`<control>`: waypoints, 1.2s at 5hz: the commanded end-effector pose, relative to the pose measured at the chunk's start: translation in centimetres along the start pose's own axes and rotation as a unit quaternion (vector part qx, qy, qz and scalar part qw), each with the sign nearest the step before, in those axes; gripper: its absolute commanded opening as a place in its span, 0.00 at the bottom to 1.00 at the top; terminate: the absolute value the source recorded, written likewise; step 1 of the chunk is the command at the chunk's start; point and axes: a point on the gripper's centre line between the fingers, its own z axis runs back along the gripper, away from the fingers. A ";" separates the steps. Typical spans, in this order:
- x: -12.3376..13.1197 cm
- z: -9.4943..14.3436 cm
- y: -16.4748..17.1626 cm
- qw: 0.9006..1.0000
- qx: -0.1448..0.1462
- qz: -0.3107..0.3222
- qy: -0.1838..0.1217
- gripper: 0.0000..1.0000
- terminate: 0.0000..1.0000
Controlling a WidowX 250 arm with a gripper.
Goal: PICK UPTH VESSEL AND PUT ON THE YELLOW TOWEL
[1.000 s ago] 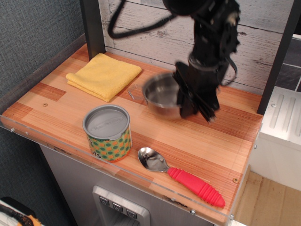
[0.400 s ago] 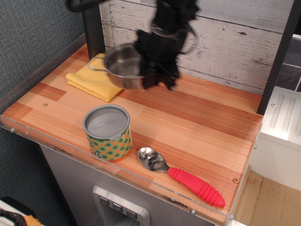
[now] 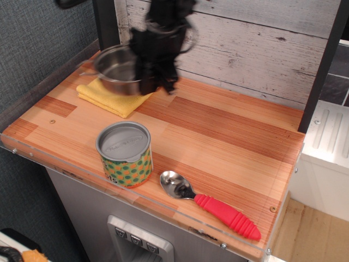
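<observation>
The vessel, a shallow shiny steel pot with a wire handle showing on its left, hangs tilted over the yellow towel at the back left of the table. My black gripper is shut on the pot's right rim and holds it just above the cloth. The pot and the gripper hide most of the towel; only its front and left parts show. I cannot tell whether the pot's base touches the cloth.
A green-orange patterned can with a grey lid stands near the front edge. A spoon with a red handle lies at the front right. A dark post and a white plank wall stand at the back.
My gripper has carried the pot from the table's back middle leftward to above the yellow towel. The can and the spoon have not moved.
</observation>
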 end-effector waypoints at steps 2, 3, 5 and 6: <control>-0.3 -1.1 3.0 0.998 0.002 0.053 -0.021 0.00 0.00; -0.3 -2.0 3.2 0.998 0.002 0.054 -0.020 0.00 0.00; -0.3 -3.1 3.6 0.997 0.019 0.074 -0.024 0.00 0.00; -0.7 -2.4 3.6 0.994 0.022 0.096 -0.039 1.00 0.00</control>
